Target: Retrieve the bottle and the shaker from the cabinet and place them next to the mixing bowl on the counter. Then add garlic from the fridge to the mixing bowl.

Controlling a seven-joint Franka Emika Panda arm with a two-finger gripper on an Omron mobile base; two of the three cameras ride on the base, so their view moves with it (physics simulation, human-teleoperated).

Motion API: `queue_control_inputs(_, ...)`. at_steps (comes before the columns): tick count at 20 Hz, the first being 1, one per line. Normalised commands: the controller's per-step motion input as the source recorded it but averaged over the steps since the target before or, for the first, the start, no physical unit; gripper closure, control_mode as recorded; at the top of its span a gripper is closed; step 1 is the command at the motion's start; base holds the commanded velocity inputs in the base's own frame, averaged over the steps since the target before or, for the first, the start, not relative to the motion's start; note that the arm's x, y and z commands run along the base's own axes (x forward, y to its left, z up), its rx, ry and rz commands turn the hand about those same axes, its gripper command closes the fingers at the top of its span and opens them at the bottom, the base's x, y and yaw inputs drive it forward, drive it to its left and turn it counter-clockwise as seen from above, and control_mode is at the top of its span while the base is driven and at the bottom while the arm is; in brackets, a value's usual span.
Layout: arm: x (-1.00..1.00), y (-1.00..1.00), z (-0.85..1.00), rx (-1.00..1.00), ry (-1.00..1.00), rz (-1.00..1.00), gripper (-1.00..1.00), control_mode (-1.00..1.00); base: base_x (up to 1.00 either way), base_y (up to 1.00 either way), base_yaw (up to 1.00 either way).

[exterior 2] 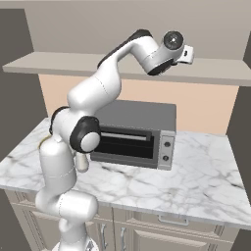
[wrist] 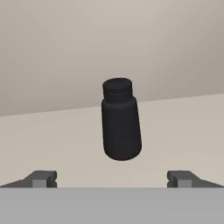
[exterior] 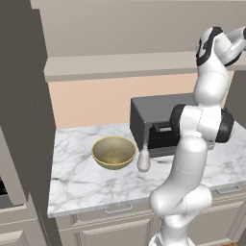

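Observation:
The black tapered shaker stands upright on the beige cabinet shelf, straight ahead of my gripper. The gripper is open: its fingertips stand wide apart, short of the shaker and holding nothing. In the right base view the arm reaches up to the cabinet shelf, with the hand at its edge. On the marble counter the golden mixing bowl sits with the whitish bottle upright just to its right. The fridge is out of view.
A dark grey toaster oven stands on the counter behind the bottle, seen from the front as toaster oven. A tall taupe panel borders the counter's left end. Drawers with bar handles run below the counter front.

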Motion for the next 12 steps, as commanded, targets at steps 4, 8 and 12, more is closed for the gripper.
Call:
queue_control_inputs(4,0.28,-0.01,-0.01,0.00,0.00,0.00,-1.00,-1.00,0.00,0.00,0.00)
queue_control_inputs(8,0.32,0.00,-0.05,0.00,0.00,0.00,-1.00,-1.00,0.00,0.00,0.00)
queue_control_inputs(12,0.32,0.00,-0.03,0.00,0.00,0.00,-1.00,-1.00,0.00,0.00,0.00)
